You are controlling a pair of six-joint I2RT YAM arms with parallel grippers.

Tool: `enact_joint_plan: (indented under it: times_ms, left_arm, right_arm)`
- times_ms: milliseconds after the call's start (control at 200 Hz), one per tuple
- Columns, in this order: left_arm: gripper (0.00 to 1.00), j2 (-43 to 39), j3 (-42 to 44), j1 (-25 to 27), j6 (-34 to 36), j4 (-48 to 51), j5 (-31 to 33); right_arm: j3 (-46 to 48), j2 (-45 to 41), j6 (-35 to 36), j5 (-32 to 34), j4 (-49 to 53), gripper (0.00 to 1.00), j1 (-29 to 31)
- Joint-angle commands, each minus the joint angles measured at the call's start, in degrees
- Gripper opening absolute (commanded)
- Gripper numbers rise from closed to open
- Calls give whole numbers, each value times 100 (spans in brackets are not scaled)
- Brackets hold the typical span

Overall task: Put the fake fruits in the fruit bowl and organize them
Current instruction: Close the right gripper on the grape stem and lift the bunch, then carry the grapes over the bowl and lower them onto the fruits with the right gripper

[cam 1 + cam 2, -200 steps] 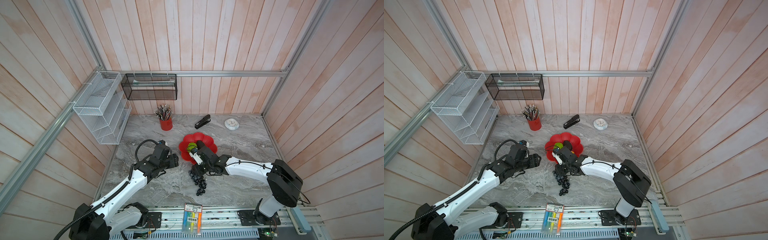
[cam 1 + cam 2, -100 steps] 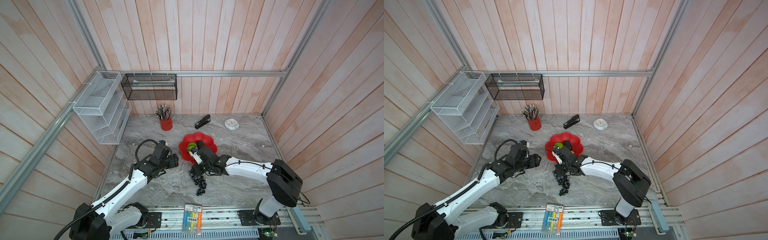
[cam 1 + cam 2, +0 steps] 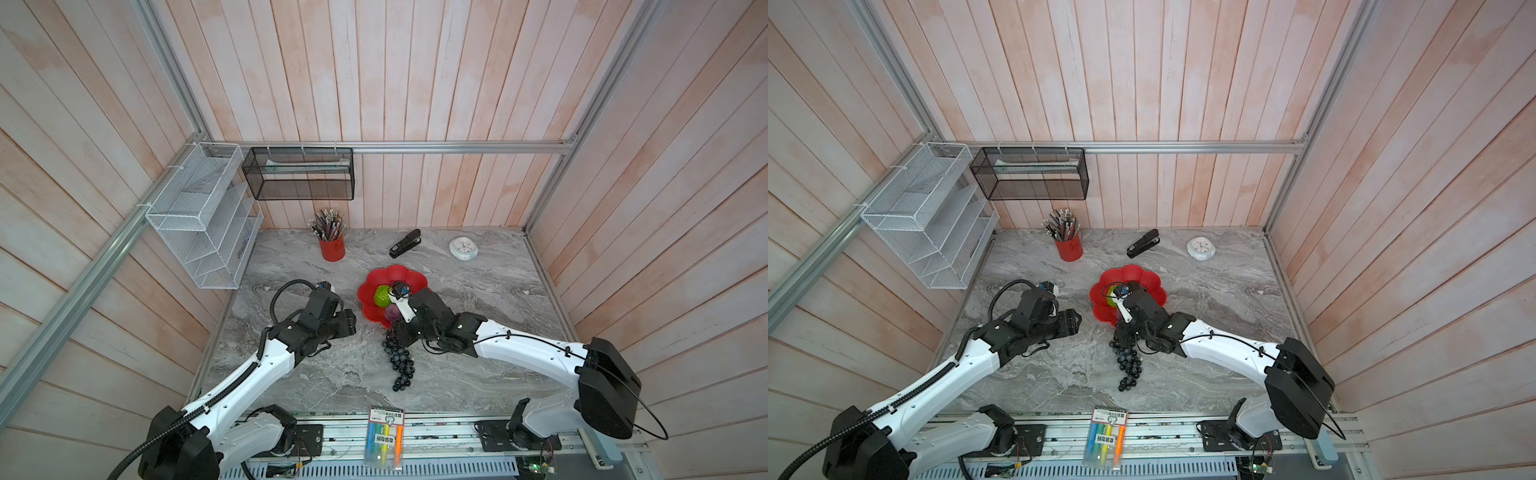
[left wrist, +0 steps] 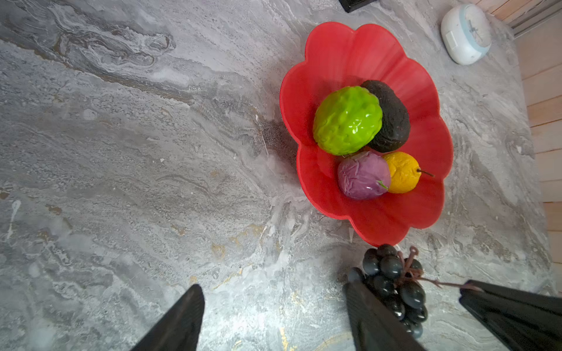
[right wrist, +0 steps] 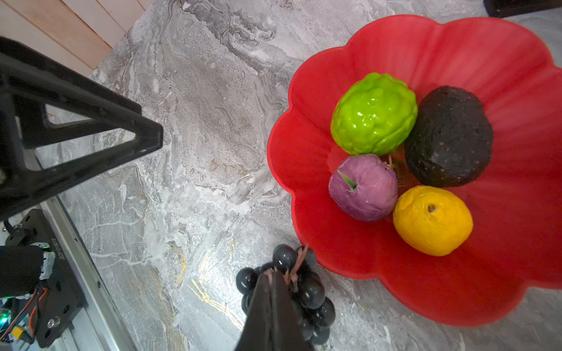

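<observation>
Your right end effector (image 5: pixel 272 278) is clenched on the stem end of the grapes (image 5: pixel 311 293), which lie on the table (image 5: pixel 197 152) trailing away from the bowl (image 5: pixel 456 45), while your left end effector (image 4: pixel 270 291) hangs released.

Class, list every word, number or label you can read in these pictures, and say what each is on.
"JB2S1016010", last characters unsure: grey housing beside the rail.
Marker pack: printed characters, too small to read.
Clock: dial numerals blurred.
Fruit bowl: gold emblem mostly covered, unreadable.
</observation>
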State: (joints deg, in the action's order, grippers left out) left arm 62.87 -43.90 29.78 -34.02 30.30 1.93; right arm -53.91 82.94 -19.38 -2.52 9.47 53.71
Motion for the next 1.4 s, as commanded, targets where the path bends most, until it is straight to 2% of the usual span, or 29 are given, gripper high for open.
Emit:
enact_joint_plan:
  times_ms: [0, 125, 515, 920, 1230, 1390]
  left_arm:
    - [76, -121, 111, -34, 80, 63, 30]
    - [76, -178, 147, -36, 57, 138, 122]
    - [76, -81, 172, -42, 79, 95, 96]
    - [76, 70, 224, -42, 46, -25, 66]
    - [76, -194, 398, -42, -23, 72, 114]
    - [76, -223, 446, -42, -21, 81, 114]
  right_arm:
    - [18, 12, -122, -89, -61, 0, 71]
    - [-10, -243, -98, 134, -19, 0, 87]
    - [-939, -934, 218, 503, 598, 0, 98]
    - [-2138, -493, 947, 723, 499, 0, 100]
    - [-2145, -369, 1076, 1126, 550, 0, 78]
    - [-1933, -503, 1129, 1578, 777, 0, 56]
